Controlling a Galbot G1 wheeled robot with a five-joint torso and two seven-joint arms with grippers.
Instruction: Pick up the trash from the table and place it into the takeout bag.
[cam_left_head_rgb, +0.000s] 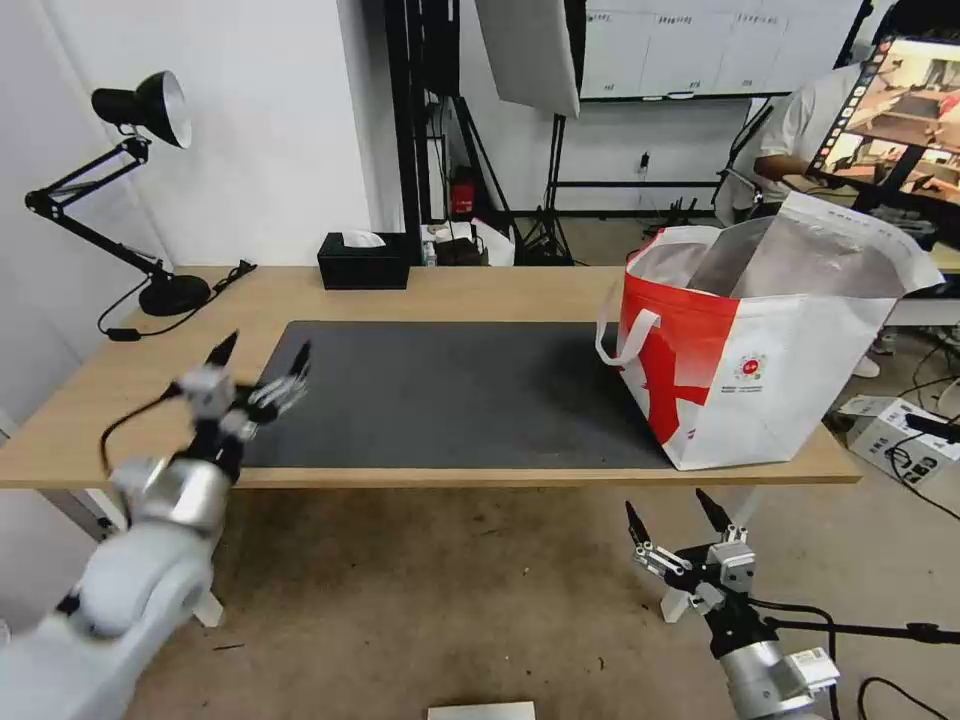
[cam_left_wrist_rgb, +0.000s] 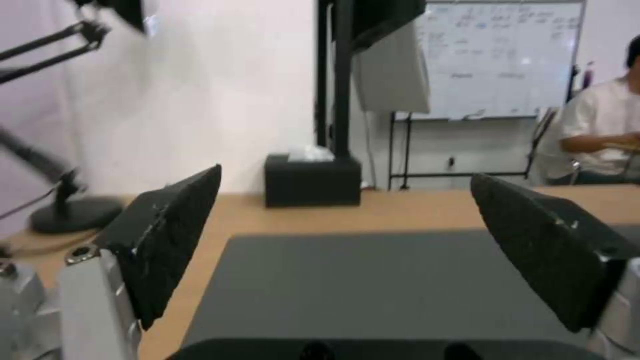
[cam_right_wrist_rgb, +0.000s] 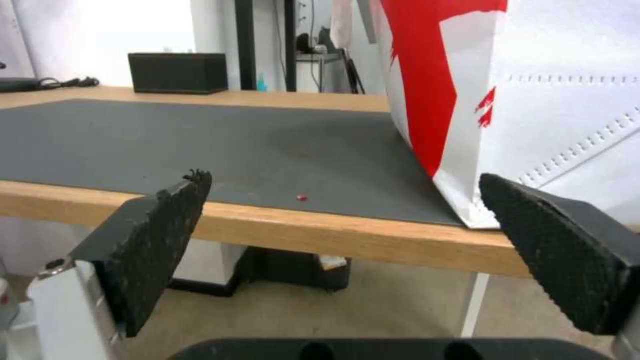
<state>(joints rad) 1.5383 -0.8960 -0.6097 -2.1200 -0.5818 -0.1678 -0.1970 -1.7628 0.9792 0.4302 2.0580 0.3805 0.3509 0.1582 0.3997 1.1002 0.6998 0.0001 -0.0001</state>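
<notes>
The takeout bag (cam_left_head_rgb: 760, 390), white and red with a foil lining, stands open on the right end of the table (cam_left_head_rgb: 450, 295), partly on the dark grey mat (cam_left_head_rgb: 450, 390). The trash is out of view; the mat (cam_right_wrist_rgb: 200, 140) holds just a tiny red crumb (cam_right_wrist_rgb: 302, 198) near its front edge. My left gripper (cam_left_head_rgb: 265, 350) hovers open and holding nothing over the mat's left end (cam_left_wrist_rgb: 373, 280). My right gripper (cam_left_head_rgb: 667, 505) hangs open and holding nothing below the table's front edge, in front of the bag (cam_right_wrist_rgb: 533, 100).
A black desk lamp (cam_left_head_rgb: 150, 110) stands at the table's back left and a black tissue box (cam_left_head_rgb: 364, 262) at the back middle. A white carton (cam_left_head_rgb: 890, 430) and cables lie on the floor to the right. A person sits far back right.
</notes>
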